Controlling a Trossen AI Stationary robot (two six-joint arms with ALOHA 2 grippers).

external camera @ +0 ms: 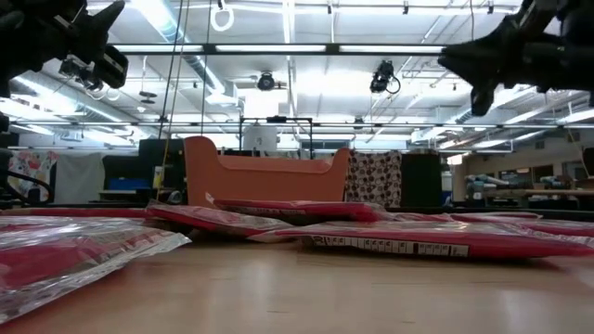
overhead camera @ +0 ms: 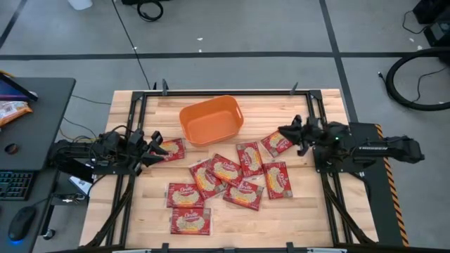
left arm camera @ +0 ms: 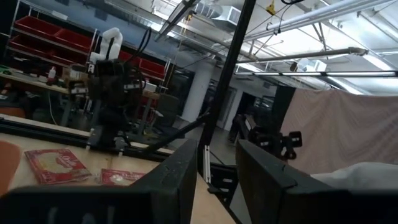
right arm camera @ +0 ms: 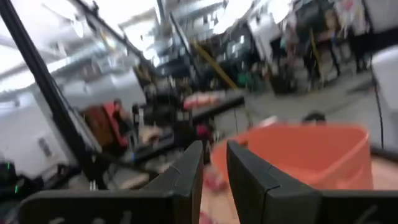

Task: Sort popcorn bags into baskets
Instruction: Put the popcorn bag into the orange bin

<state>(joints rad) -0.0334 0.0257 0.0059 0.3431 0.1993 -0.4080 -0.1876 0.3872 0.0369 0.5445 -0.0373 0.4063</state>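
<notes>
Orange slotted plastic basket (overhead camera: pixel 211 120) sits upper centre on the wooden counter (overhead camera: pixel 309 218); flat red popcorn bags (overhead camera: pixel 226 169) lie scattered below. Left end effector (overhead camera: pixel 159 147) and right end effector (overhead camera: pixel 286 131): fingers slightly apart, empty.

wooden table (overhead camera: pixel 295 211) sits in a black frame (overhead camera: pixel 225 92) on a grey floor. left of it, a dark desk (overhead camera: pixel 42 105) carrying an orange-red packet (overhead camera: pixel 10 111), a keyboard (overhead camera: pixel 14 185) and a mouse (overhead camera: pixel 20 223). black cables (overhead camera: pixel 148 10) coil up top, a big loop (overhead camera: pixel 415 77) lies far right. at table height, ceiling lights (external camera: pixel 278 48) glare over a patterned cloth (external camera: pixel 373 176).
</notes>
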